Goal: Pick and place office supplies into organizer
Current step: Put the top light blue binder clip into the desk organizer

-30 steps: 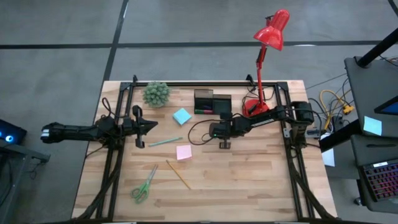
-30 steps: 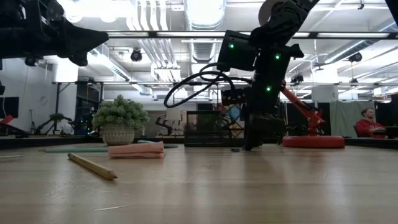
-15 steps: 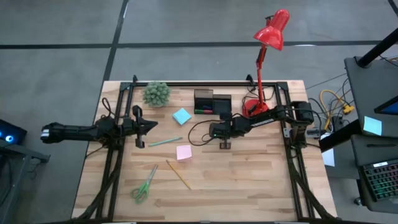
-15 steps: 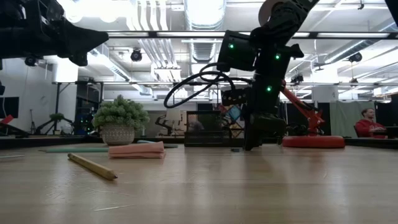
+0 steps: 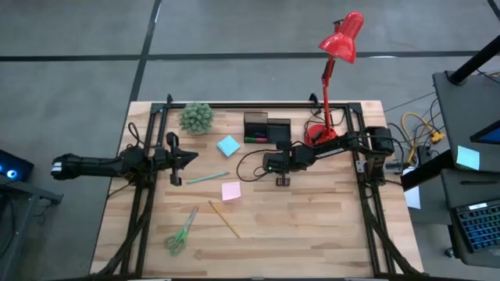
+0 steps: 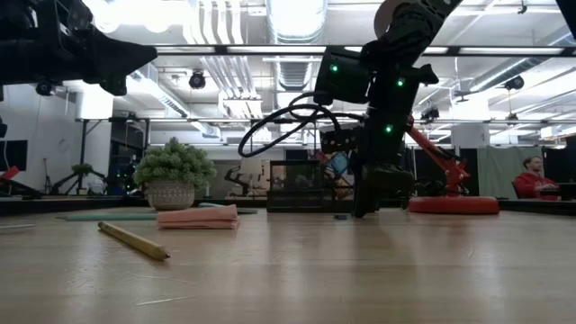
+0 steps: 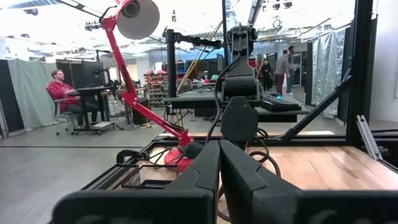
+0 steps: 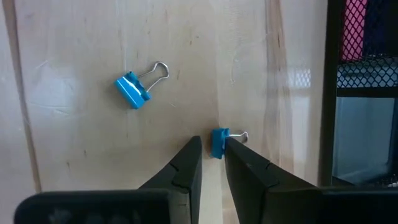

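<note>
My right gripper (image 8: 212,155) points steeply down at the table's middle (image 5: 281,180), just in front of the black mesh organizer (image 5: 266,128) (image 8: 364,93), and is still part open around a small blue binder clip (image 8: 218,142). A second blue binder clip (image 8: 138,86) lies free on the wood beside it. Light-blue sticky notes (image 5: 228,146), pink sticky notes (image 5: 230,191), a teal pen (image 5: 207,178), a yellow pencil (image 5: 224,219) and green scissors (image 5: 181,232) lie flat on the left half. My left gripper (image 5: 191,155) (image 7: 219,163) waits shut and level above the left side. My right gripper has the clip's blue body (image 8: 217,147) between its two fingertips (image 8: 191,157), not yet pinched, coming from above and slanting down. The clip's wire handles (image 8: 240,134) stick out sideways toward the organizer. The clip looks to be down on the wood.
A red desk lamp stands with its base (image 5: 316,134) right of the organizer, its arm reaching over the far edge. A small potted plant (image 5: 196,117) sits at the far left. Black frame rails (image 5: 144,211) run along both table sides. Bare wood lies near the front edge.
</note>
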